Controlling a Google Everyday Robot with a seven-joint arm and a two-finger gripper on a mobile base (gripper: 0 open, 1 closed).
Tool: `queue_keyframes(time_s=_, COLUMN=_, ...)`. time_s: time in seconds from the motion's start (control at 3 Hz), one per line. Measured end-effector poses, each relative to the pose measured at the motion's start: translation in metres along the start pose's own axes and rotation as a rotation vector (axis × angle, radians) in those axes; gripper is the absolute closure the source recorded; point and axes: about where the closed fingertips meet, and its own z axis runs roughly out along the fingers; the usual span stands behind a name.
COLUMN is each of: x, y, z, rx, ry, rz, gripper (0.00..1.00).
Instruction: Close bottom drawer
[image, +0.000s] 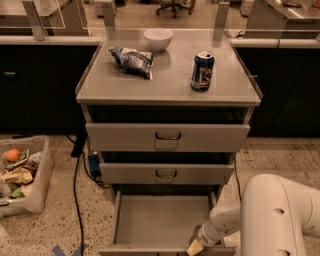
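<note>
The bottom drawer (162, 220) is pulled far out of the grey cabinet, its long flat tray empty and its front edge at the bottom of the view. Its handle is out of view. My gripper (196, 246) is low at the drawer's front right corner, right against the front edge, with a tan fingertip showing. My white arm (277, 215) fills the lower right. The top drawer (167, 137) and middle drawer (166, 173) are above, each slightly out.
On the cabinet top (170, 82) are a white bowl (158, 39), a chip bag (132, 61) and a blue can (202, 71). A clear bin (20, 175) with food items stands on the floor at left. A black cable (76, 185) runs down the floor.
</note>
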Motion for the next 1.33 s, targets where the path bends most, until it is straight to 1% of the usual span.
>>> queue_keyframes(time_s=0.33, x=-0.0073, y=-0.0086, z=-0.0007, rx=0.005, ry=-0.011, rz=0.012, gripper=1.0)
queue_keyframes(time_s=1.0, x=-0.0127, y=-0.0124, z=-0.002, rx=0.008, ry=-0.019, rz=0.02, gripper=1.0)
queue_keyframes(time_s=1.33, x=-0.0099, y=-0.0157, z=-0.0018, rx=-0.003, ry=-0.018, rz=0.047, gripper=1.0)
